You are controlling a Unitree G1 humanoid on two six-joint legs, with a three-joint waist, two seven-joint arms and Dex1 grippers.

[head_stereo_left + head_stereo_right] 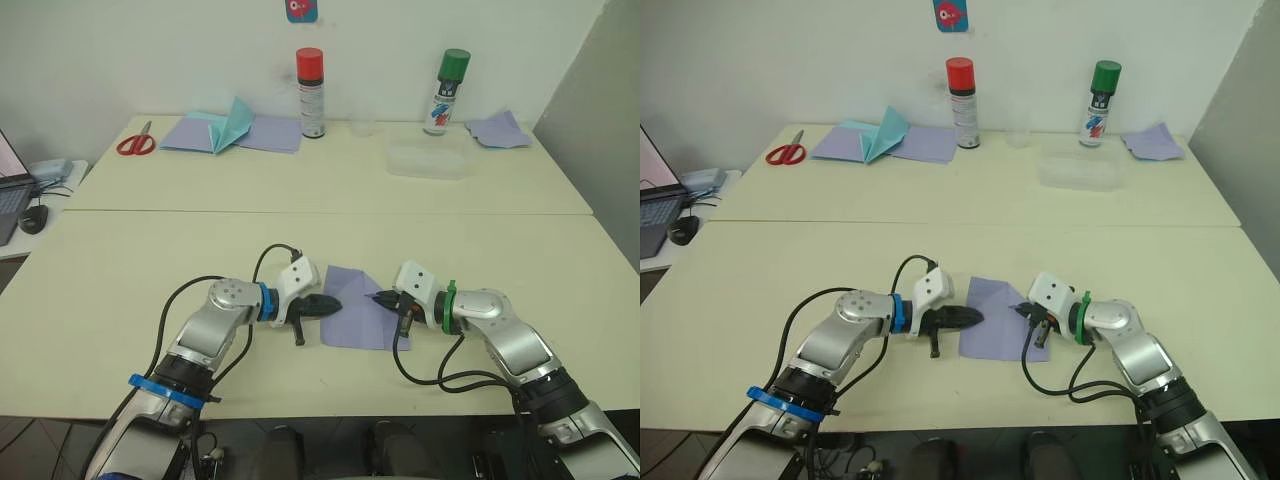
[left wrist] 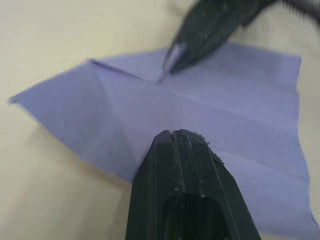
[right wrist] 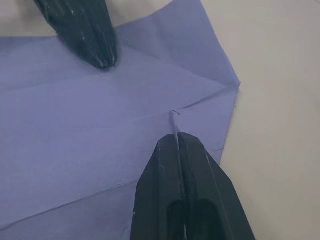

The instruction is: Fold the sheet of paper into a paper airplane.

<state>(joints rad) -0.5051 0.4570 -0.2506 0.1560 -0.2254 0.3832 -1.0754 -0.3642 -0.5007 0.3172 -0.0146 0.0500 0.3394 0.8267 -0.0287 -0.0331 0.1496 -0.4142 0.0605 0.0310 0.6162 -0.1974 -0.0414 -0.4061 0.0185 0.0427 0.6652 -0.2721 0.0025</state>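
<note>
Right gripper pinches sheet of paper (image 1: 358, 308), closed left gripper moves just over it.

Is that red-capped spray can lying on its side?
No. The red-capped spray can stands upright at the back of the table, beside the flat lavender sheets.

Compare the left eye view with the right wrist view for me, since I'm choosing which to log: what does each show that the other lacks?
Left eye view alone: the red-capped spray can, the green-capped spray can, red-handled scissors and the teal folded paper. Right wrist view alone: the fine creases meeting at the fold corner. Both: the creased lavender-purple sheet of paper, with the left gripper and right gripper shut, the left just over it, the right pinching it.
</note>
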